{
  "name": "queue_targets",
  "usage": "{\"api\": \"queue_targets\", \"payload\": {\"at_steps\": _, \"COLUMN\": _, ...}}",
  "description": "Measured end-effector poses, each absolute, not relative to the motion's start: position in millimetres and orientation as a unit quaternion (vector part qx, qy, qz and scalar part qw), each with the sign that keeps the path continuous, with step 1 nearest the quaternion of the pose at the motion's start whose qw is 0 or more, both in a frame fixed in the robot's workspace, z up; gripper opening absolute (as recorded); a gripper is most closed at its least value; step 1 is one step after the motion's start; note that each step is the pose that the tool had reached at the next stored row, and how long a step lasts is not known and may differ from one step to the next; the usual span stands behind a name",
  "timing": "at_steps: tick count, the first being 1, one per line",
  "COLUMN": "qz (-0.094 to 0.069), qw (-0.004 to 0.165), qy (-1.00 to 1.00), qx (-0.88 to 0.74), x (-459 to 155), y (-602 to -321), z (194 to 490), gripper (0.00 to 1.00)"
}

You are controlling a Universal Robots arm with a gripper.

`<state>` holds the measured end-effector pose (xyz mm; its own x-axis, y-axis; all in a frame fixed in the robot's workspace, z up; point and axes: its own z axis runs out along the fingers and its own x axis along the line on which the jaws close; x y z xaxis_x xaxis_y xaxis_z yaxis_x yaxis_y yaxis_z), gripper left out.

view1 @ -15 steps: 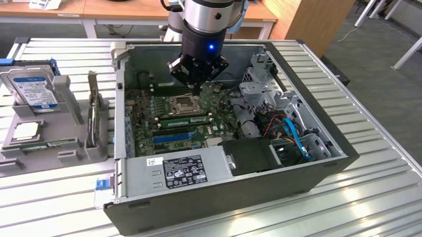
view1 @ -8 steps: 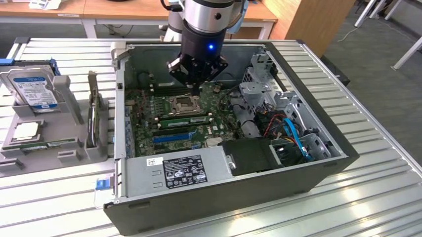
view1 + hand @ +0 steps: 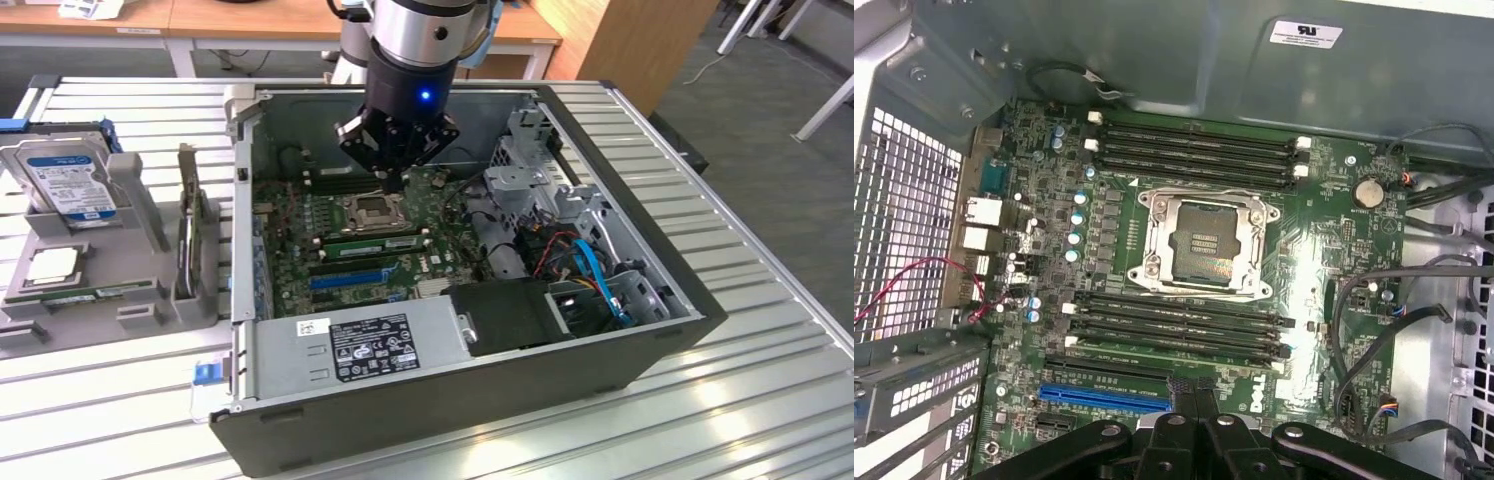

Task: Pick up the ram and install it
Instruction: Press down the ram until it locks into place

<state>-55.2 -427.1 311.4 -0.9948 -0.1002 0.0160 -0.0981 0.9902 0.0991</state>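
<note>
My pincer (image 3: 391, 180) is fully closed and holds nothing; it hangs inside the open computer case (image 3: 641, 350), just above the motherboard (image 3: 1324, 270) near the processor socket (image 3: 1204, 245). The ram (image 3: 376, 240) already sits in a slot just beside the socket, on the side toward the blue slot (image 3: 350, 279). The case stands on the slatted counter (image 3: 774, 400).

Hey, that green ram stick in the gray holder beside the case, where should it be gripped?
Probably mid-length, fingers across its narrow width, coming straight down: the ram lies long and thin along the gray holder, top side exposed.
</note>
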Motion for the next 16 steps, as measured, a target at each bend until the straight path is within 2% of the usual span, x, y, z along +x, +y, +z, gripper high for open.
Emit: {"api": "queue_targets", "payload": {"at_steps": 16, "qz": -0.049, "qw": 0.008, "qy": -0.999, "qx": 0.006, "x": -55.2, "y": -427.0, "z": 311.4, "gripper": 0.10}}
